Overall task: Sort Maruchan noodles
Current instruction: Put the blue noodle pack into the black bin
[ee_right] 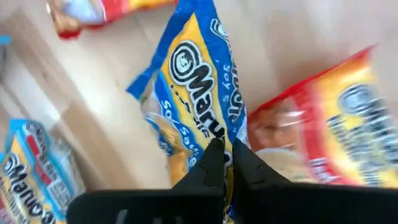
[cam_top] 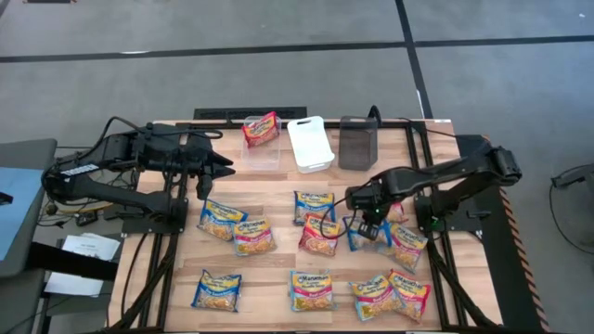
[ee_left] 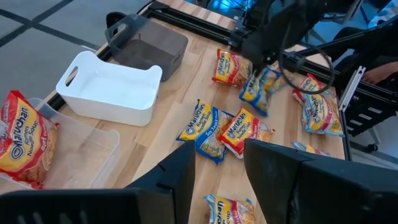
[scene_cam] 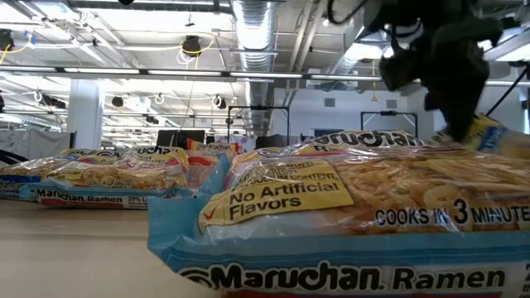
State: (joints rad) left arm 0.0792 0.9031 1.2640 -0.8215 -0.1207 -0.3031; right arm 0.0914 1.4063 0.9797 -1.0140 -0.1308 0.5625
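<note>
Wooden worktop [cam_top: 278, 278]: one red packet [cam_top: 261, 129] binned, a dozen loose; right tool [cam_top: 368, 225] clamped on blue packet [cam_top: 369, 232]; left tool [cam_top: 223, 167] apart, waiting.

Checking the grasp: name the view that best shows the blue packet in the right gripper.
Right wrist view: the right gripper is shut on the blue packet. High view shows it small beneath the gripper; left wrist view shows it distant; low view, only a corner.

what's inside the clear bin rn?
One red Maruchan packet leans at the back of the clear bin. The rest of the bin shows bare. Anything under that packet is covered.
</note>
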